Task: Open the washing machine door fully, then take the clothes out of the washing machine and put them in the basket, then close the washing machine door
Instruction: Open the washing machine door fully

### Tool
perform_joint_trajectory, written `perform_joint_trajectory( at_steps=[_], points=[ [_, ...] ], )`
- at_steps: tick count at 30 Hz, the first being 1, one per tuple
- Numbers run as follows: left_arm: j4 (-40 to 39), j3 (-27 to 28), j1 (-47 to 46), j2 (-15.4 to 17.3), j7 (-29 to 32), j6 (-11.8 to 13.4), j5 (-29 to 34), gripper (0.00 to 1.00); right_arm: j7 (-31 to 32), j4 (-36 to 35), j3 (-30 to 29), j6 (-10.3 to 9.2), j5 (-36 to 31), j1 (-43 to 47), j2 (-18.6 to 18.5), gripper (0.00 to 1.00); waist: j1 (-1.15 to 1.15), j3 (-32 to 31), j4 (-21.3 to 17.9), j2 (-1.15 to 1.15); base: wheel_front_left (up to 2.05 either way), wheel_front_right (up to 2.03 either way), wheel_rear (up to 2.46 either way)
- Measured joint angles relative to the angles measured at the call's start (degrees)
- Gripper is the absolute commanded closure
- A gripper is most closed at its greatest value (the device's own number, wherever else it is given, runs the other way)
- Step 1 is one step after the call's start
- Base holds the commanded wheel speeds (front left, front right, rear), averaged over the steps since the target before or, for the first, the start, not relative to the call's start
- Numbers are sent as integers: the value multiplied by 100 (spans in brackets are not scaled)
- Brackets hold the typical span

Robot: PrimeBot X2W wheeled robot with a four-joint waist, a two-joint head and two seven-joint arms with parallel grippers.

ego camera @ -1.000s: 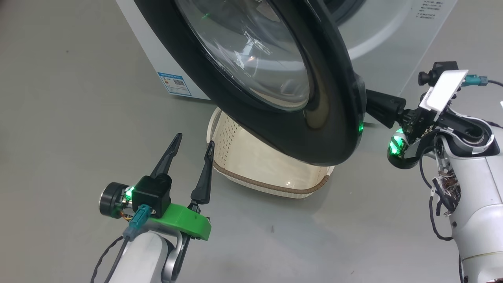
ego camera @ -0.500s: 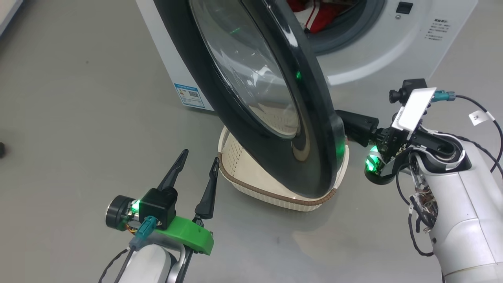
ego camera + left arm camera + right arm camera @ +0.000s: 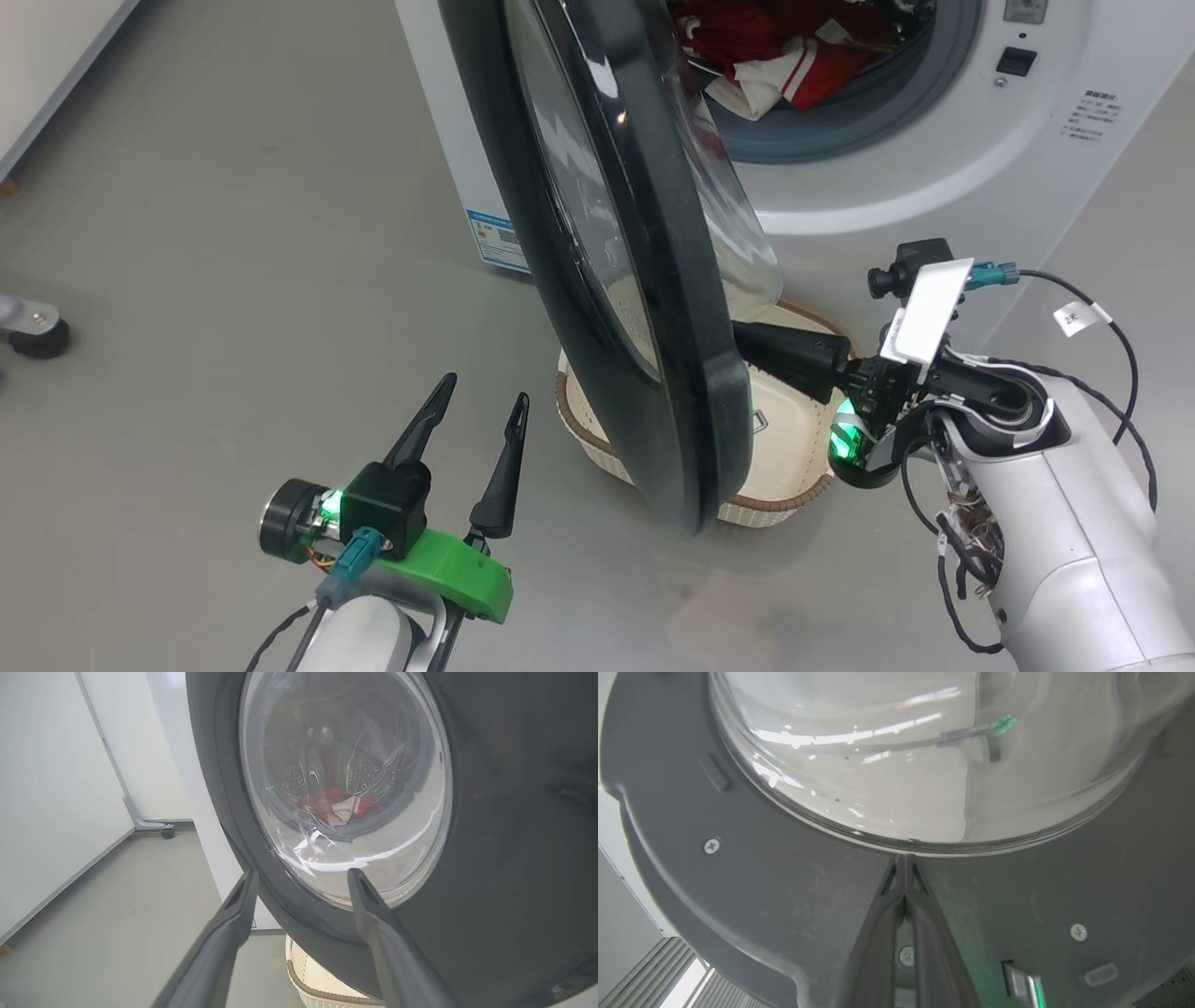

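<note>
The washing machine door (image 3: 644, 280) stands about edge-on to me, swung well out from the white washing machine (image 3: 934, 177). Red and white clothes (image 3: 784, 56) lie in the drum. The cream basket (image 3: 794, 448) sits on the floor below the door. My right gripper (image 3: 747, 343) is shut, empty, its tips pressed on the door's inner face (image 3: 784, 896) just under the glass bowl (image 3: 901, 765). My left gripper (image 3: 485, 389) hangs open left of the door, clear of it. The left wrist view has the clothes (image 3: 336, 807) behind the door's glass.
A blue label (image 3: 499, 238) marks the machine's left side. A caster wheel (image 3: 37, 336) of a white stand sits at the far left by a white wall panel (image 3: 47, 75). Grey floor spreads out left of the door.
The door has swung further open toward the left with my shut right gripper following its inner side. The head camera has shifted, bringing the drum and clothes into view. My left gripper stays open.
</note>
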Motion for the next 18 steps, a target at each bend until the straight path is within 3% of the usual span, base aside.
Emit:
perform_joint_trajectory(
  at_steps=[18],
  points=[
    [42, 71, 119, 4, 0, 4, 1, 0, -30, -270, 851, 27, 597, 302, 27, 100, 0, -187, 261, 0, 0, 0, 0]
  ],
)
